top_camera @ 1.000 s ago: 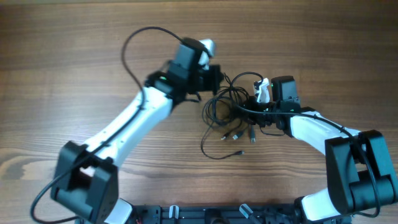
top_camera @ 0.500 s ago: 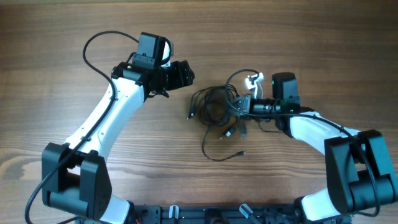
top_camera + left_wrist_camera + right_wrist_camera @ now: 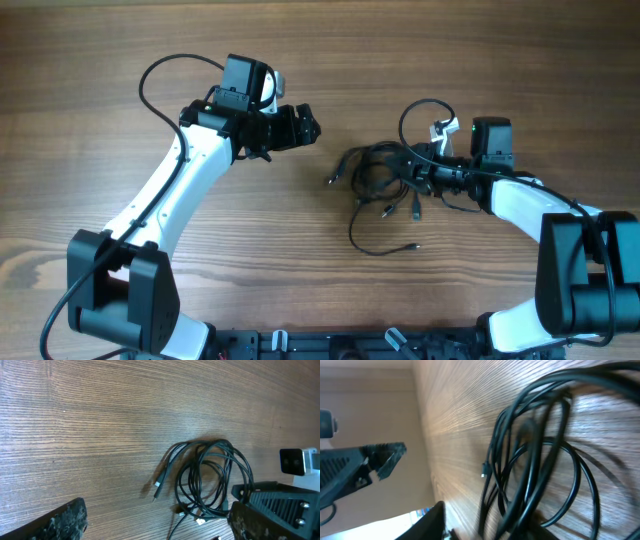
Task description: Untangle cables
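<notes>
The right claw [image 3: 418, 173], now opening at the right side of the cables [image 3: 378, 172], has dragged the still-knotted bundle rightward across the worktop [image 3: 100, 60], while the left claw [image 3: 307, 125] hangs open and empty, well apart, so untangling has barely begun.

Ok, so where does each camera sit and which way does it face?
Overhead: above the table, looking straight down on the left gripper, right gripper and cables.
Left wrist: on the left arm, facing the cables; own finger lower left.
Right wrist: on the right arm, low, tilted, close on the cables; own finger at bottom.
Shared: each wrist view shows the other gripper.
</notes>
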Available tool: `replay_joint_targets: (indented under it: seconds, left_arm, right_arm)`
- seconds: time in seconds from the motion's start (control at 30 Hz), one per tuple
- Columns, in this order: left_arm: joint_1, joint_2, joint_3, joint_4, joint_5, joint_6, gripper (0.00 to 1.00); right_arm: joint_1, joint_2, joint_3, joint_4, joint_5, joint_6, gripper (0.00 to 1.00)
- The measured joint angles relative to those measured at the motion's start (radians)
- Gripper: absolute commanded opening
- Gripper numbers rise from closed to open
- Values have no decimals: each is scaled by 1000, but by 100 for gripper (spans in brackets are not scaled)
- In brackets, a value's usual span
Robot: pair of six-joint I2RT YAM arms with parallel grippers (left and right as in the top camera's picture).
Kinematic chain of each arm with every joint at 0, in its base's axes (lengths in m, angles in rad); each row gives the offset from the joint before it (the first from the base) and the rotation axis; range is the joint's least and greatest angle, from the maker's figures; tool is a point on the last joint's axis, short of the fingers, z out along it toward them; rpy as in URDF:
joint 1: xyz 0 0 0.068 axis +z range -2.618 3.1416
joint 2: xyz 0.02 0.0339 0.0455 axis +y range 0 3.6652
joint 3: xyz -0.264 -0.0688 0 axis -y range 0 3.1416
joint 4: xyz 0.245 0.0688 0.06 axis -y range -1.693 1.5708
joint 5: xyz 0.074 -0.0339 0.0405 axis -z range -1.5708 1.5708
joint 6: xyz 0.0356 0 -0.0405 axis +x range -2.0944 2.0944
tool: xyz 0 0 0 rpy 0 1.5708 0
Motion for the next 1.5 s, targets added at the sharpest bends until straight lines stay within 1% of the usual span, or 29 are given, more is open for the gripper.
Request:
replay_joint_targets:
  seconds: [0.07,0.13,0.2,0.23,0.27,0.3,0.33,0.37,0.4,0.47,0.53,0.63,0.73,0.87,0.93,1.03,1.17,1.23,1.33,1.4,1.43,1.47,1.5]
  left_arm:
    - [0,0,0,0,0,0,96]
    - [0,0,0,1,0,0,96]
    - [0,0,0,2,0,0,96]
    - [0,0,0,7,0,0,96]
    - [0,0,0,12,0,0,96]
    - [0,0,0,20,0,0,96]
    - [0,0,0,24,-1,0,94]
    - [0,0,0,29,-3,0,90]
    - [0,0,0,33,-21,0,89]
    - [0,0,0,35,-47,0,90]
    - [0,0,0,34,-57,0,92]
    - [0,0,0,34,-65,0,94]
    - [0,0,0,34,-66,0,95]
    - [0,0,0,27,-69,0,95]
    - [0,0,0,26,-69,0,95]
    - [0,0,0,23,-69,0,95]
    - [0,0,0,23,-69,0,95]
    - [0,0,0,23,-69,0,95]
    - [0,0,0,23,-69,0,95]
    - [0,0,0,23,-69,0,95]
    - [0,0,0,23,-69,0,95]
    - [0,0,0,23,-69,0,94]
    - [0,0,0,23,-69,0,94]
  right_arm:
    - [0,0,7,-82,36,-11,68]
    - [0,-1,52,-274,89,-37,70]
    - [0,-5,156,-526,216,-93,71]
    - [0,-16,236,-674,317,-137,70]
    - [0,-19,302,-776,390,-171,63]
    - [0,-26,367,-832,451,-221,56]
    - [0,-29,396,-845,472,-249,48]
    - [2,-31,425,-839,478,-303,38]
    - [9,-32,438,-821,478,-334,29]
    - [44,-32,439,-761,475,-393,29]
    - [116,-32,439,-729,483,-425,29]
    - [233,-31,439,-699,536,-447,29]
    - [293,9,439,-678,573,-450,29]
    - [303,140,439,-667,592,-445,26]
    - [303,174,439,-666,590,-443,25]
    - [303,188,439,-657,586,-442,22]
    - [303,191,439,-639,583,-442,21]
    - [304,208,439,-623,579,-438,18]
    - [312,223,439,-616,579,-423,4]
    - [313,223,439,-613,573,-426,4]
    - [313,223,439,-602,552,-452,5]
    - [307,223,449,-623,485,-492,5]
    - [301,223,457,-630,457,-500,4]
